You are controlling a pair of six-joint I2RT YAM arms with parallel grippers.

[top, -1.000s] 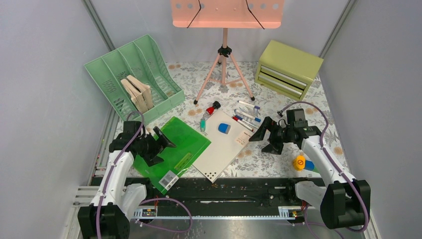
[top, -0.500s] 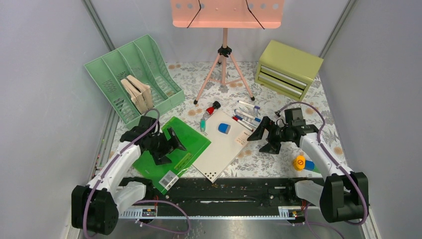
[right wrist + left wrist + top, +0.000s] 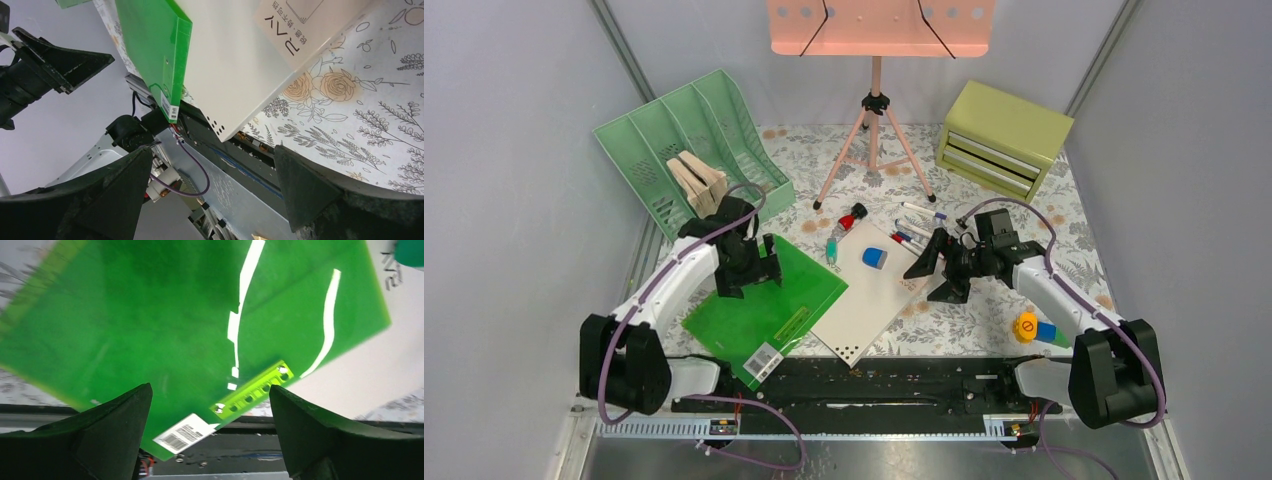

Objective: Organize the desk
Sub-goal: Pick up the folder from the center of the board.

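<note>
The desk (image 3: 984,310) has a floral print and is strewn with items. A green folder (image 3: 769,300) lies at front left, partly on a white board (image 3: 864,300) beside it. My left gripper (image 3: 749,268) is open and empty, over the folder's far left part; in the left wrist view the folder (image 3: 190,315) fills the space ahead of the open gripper (image 3: 210,432). My right gripper (image 3: 929,272) is open and empty, well above the board's right edge. The right wrist view shows the board (image 3: 235,65), the folder (image 3: 155,45) and the desk (image 3: 360,115).
A blue eraser (image 3: 875,257) lies on the board. Several markers (image 3: 921,232) and a red-capped item (image 3: 852,217) lie behind it. A green file rack (image 3: 689,150) holding books, a pink tripod stand (image 3: 874,150) and an olive drawer chest (image 3: 1002,135) stand at the back. A yellow-and-blue item (image 3: 1029,327) lies front right.
My left gripper has moved away from me, over the green folder's far part. My right gripper has moved left toward the white board. Both stay open.
</note>
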